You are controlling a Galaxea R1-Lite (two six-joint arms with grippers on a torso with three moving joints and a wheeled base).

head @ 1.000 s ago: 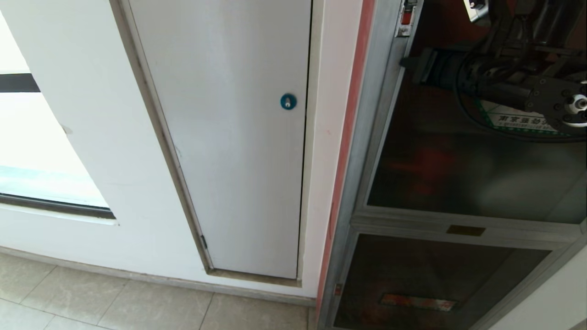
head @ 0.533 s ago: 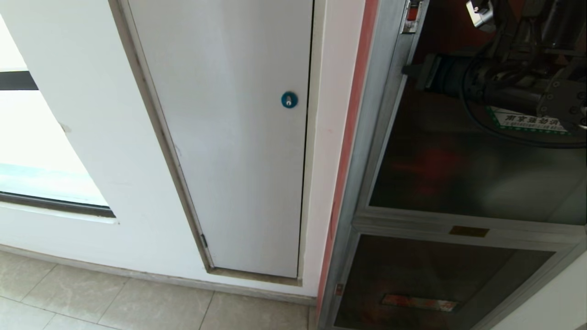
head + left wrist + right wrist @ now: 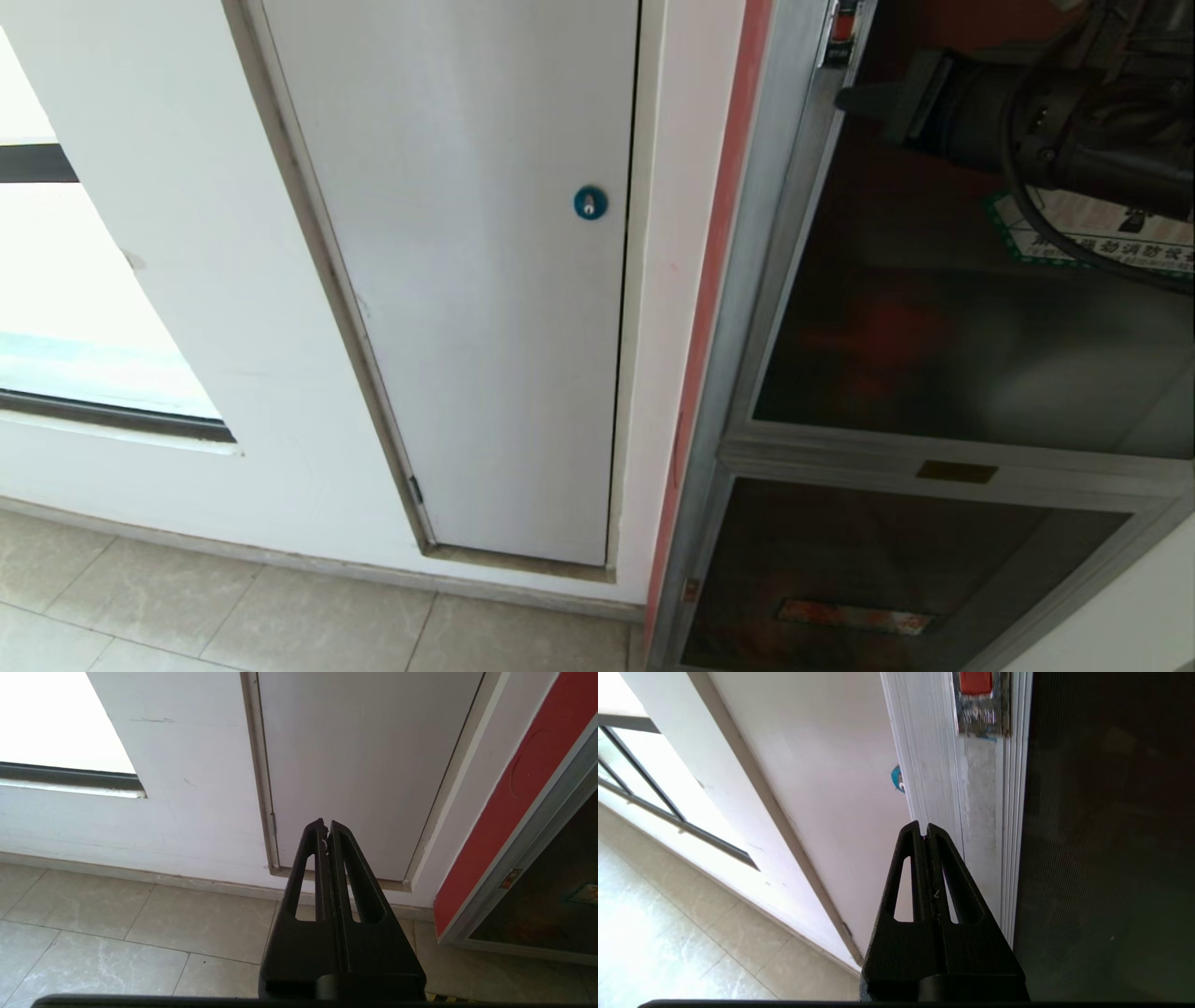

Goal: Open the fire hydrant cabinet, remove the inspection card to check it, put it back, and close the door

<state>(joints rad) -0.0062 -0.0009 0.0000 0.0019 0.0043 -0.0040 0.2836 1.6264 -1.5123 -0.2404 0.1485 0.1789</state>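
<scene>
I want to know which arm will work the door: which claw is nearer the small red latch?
Right. The right claw, shut, points at the door frame just short of the red latch. The left claw, shut, hangs low by the white panel, off to the side.

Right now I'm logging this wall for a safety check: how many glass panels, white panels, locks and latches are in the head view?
Dark glass panels: 2, door and smaller lower panel
White panel: 1
Blue round lock: 1
Red latches: 2
Total: 6
</scene>
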